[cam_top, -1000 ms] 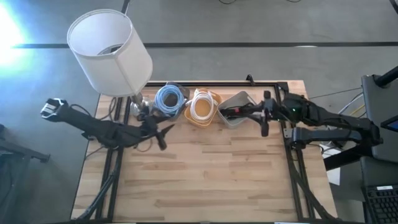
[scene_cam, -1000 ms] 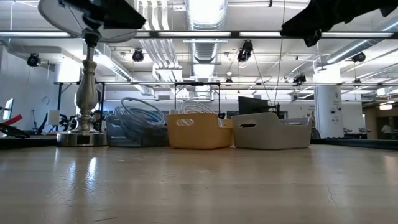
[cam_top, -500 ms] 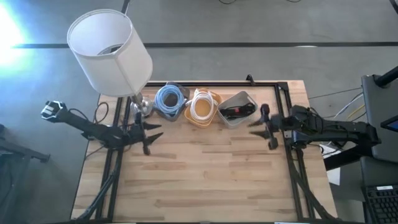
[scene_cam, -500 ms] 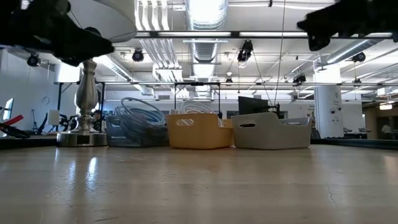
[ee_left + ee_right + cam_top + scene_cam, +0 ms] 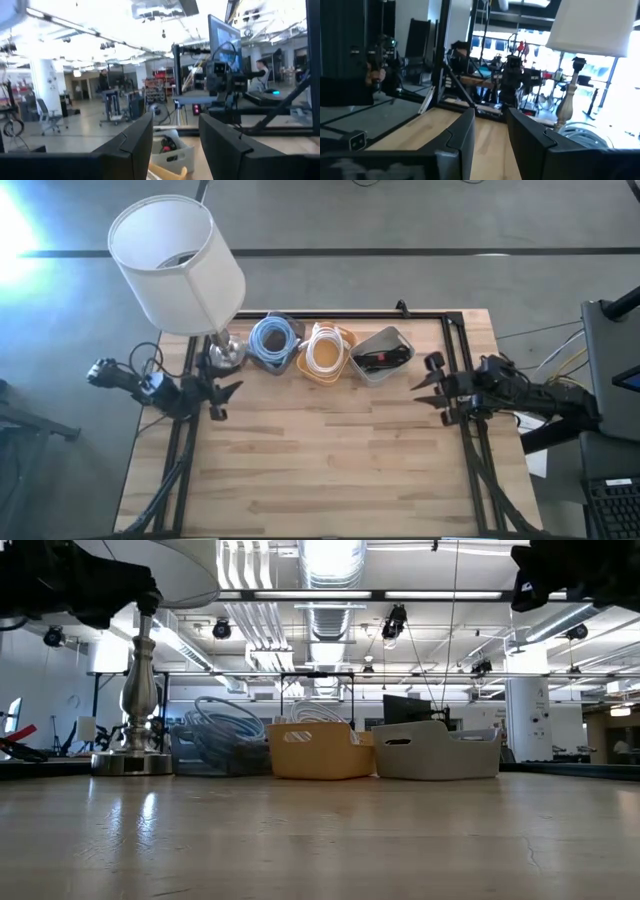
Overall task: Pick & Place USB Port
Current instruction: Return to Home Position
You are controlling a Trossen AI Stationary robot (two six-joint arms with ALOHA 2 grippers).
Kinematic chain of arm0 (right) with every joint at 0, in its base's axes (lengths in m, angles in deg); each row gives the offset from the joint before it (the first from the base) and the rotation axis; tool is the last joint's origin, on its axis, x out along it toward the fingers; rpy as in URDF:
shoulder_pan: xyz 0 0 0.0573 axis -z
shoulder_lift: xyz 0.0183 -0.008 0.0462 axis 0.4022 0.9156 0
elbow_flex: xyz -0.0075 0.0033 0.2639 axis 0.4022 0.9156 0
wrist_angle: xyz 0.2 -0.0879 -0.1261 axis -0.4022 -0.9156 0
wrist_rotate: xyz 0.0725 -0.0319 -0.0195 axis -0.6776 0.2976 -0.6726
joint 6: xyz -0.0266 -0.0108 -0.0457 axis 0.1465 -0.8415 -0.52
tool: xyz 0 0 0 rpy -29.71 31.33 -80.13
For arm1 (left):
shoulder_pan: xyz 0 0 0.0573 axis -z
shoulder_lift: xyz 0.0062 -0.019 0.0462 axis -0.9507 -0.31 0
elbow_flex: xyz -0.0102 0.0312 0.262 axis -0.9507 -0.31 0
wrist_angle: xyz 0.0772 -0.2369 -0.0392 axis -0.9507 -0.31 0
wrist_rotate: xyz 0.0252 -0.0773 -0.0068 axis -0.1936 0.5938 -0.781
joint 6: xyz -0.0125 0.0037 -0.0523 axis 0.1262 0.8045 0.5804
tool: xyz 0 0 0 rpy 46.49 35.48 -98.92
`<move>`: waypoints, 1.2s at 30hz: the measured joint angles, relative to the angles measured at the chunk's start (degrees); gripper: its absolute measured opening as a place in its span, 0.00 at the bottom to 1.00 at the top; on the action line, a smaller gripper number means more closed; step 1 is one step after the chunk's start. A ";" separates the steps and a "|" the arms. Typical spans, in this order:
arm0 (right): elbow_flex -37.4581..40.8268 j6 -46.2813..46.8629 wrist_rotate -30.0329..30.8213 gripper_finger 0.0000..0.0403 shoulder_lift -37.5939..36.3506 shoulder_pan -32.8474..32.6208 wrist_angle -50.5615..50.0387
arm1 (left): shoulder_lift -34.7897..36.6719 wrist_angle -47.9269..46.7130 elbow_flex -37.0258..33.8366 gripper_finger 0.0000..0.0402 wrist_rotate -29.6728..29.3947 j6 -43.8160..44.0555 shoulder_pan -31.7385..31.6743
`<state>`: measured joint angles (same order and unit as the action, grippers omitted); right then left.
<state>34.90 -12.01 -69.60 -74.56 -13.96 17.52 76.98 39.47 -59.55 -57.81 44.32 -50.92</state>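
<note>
a: what fills most of the high view?
b: a light wooden slat table (image 5: pixel 330 460), across the lower middle of the frame. at the upper left stands a tall lamp with a white drum shade and a silver foot (image 5: pixel 175 260), the foot resting on the table near its upper left corner.
a: and the arms?
b: the dark left arm (image 5: pixel 150 388) lies across the table's left edge at mid height, and the dark right arm (image 5: pixel 530 395) across the right edge at the same height. both are up off the wood. in the low view they show only as dark shapes in the top corners.
a: the containers?
b: three in a row along the table's upper edge, close together. a dark bin with a blue cable coil (image 5: pixel 272 340) sits just beside the lamp foot, a yellow bin with a white cable coil (image 5: pixel 325 352) is in the middle, and a gray plastic bin (image 5: pixel 400 336) is on the right.
a: the grippers?
b: the left gripper (image 5: pixel 226 398) is below the lamp foot, pointing toward the frame's centre, fingers apart. the right gripper (image 5: pixel 424 383) faces it from the right, just below and right of the gray plastic bin, fingers also apart.
a: and the task's thing?
b: the black charger cables (image 5: pixel 378 358) lie inside the gray plastic bin.
</note>
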 joint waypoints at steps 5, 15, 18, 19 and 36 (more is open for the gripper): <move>1.69 0.00 -0.06 0.28 -4.09 1.30 -0.09 | 5.83 -7.08 -0.07 0.41 0.18 -0.98 -0.01; 3.51 0.22 -0.11 0.27 -10.49 2.36 -7.48 | 5.83 -10.52 -0.09 0.41 -4.70 0.18 -1.00; 3.83 0.42 -0.10 0.26 -11.83 2.43 -9.05 | 5.83 -11.05 -0.14 0.41 -5.89 -0.52 -1.69; 4.10 0.59 -0.10 0.26 -12.17 2.43 -9.12 | 5.83 -11.27 -0.14 0.41 -6.60 -0.62 -1.99; 8.95 5.55 16.75 0.28 -13.54 2.41 -9.30 | 5.44 -13.44 -0.12 0.41 -15.86 4.90 -2.80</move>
<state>43.85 -6.46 -52.85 -88.09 -11.55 8.22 82.42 26.03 -59.66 -73.67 49.21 -53.72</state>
